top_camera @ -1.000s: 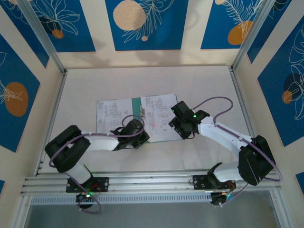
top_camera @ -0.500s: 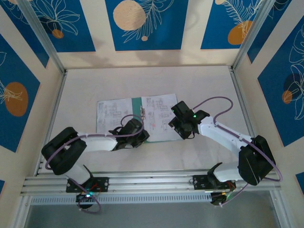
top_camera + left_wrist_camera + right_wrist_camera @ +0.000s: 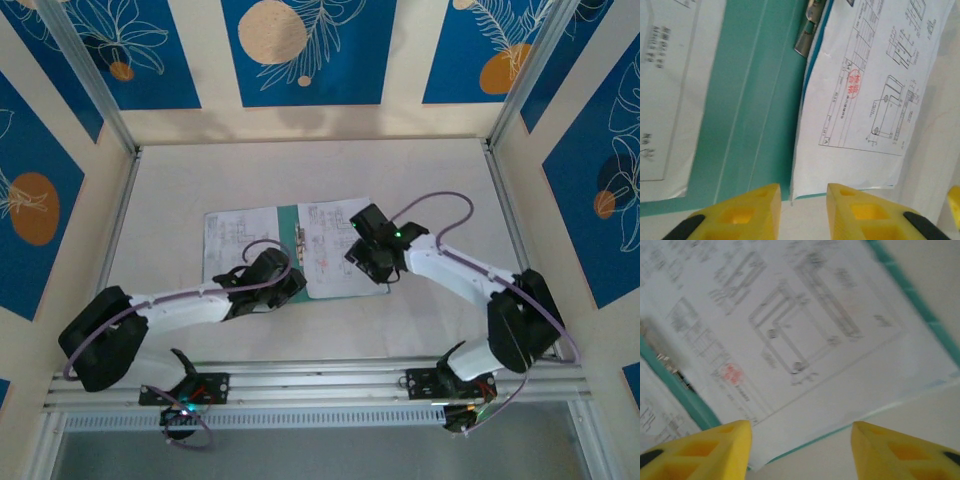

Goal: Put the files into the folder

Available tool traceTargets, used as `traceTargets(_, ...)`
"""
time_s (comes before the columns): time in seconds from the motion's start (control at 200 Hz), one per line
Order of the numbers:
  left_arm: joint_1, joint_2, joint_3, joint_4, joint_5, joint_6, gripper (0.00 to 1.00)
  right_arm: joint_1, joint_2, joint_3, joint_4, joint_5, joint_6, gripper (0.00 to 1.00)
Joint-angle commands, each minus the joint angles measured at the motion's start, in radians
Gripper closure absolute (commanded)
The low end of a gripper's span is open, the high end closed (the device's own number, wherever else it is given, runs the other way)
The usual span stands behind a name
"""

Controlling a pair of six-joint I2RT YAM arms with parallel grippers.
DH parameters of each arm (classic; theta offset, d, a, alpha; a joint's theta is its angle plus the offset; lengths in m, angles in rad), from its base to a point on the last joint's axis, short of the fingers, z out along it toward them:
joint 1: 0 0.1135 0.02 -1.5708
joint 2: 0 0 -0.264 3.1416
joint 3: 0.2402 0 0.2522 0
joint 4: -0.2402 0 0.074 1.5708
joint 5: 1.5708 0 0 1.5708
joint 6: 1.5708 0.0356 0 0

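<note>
We see the flat teal-green folder (image 3: 289,228) lying open in the middle of the white table (image 3: 440,180), with white printed paper files (image 3: 335,245) resting on both halves. The left gripper (image 3: 802,195) hangs at the folder's near edge, jaws slightly parted and empty. The right gripper (image 3: 800,432) hovers above the right-hand sheet, jaws spread wide, gripping nothing.

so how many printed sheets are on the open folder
2: left sheet on the folder's left half, right sheet on its right half; more may lie hidden underneath.
</note>
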Motion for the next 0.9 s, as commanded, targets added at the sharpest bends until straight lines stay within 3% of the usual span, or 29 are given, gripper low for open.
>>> traceTargets(0.0,0.032,-0.033,-0.021,-0.135,-0.041,0.044,0.76,0.009,0.122,0.134,0.036,-0.069,-0.112,0.62)
traceTargets(0.21,0.152,-0.106,-0.063,-0.238,-0.002,0.147,0.89,0.014,0.393,0.425,0.012,-0.144,-0.243,0.91)
traceTargets(0.33,0.238,-0.122,-0.071,-0.292,0.032,0.236,0.95,0.007,0.523,0.564,0.006,-0.17,-0.293,1.0)
traceTargets(0.55,0.343,-0.102,-0.066,-0.342,0.048,0.37,1.0,-0.009,0.702,0.773,-0.002,-0.202,-0.361,1.0)
traceTargets(0.895,0.366,-0.033,-0.086,-0.343,0.011,0.413,1.0,-0.045,0.868,0.963,-0.054,-0.247,-0.378,1.0)
